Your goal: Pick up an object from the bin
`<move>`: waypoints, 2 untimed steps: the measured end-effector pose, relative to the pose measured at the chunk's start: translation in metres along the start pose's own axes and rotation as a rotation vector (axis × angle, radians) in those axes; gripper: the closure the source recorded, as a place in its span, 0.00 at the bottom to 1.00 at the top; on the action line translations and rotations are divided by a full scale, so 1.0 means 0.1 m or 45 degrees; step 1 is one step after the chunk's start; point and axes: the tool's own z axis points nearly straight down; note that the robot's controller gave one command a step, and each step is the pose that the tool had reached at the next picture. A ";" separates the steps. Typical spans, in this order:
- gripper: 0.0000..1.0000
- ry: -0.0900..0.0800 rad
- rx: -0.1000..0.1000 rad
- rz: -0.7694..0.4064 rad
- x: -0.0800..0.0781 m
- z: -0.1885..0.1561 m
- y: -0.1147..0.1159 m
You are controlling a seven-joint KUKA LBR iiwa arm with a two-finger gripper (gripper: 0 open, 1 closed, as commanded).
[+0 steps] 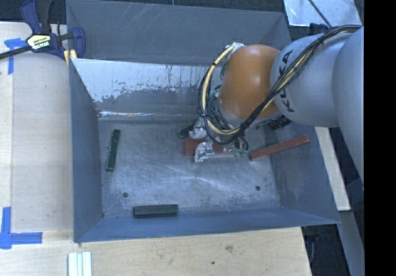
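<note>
gripper [207,148]: down at centre; you can't tell whether it's open or closed
red-brown bars [279,147]: 2, one under gripper, one right of it
green stick [112,150]: 1, left
dark block [155,210]: 1, front

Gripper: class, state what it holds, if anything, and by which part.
Cannot be told: the gripper sits low over a reddish-brown piece, its grasp hidden.

Dimmish even light; pale glare on back wall of bin [154,80], soft shadow under arm [322,83].
</note>
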 end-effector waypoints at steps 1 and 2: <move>1.00 0.000 0.000 0.000 0.00 0.00 0.00; 1.00 0.007 0.002 -0.052 -0.09 -1.89 0.15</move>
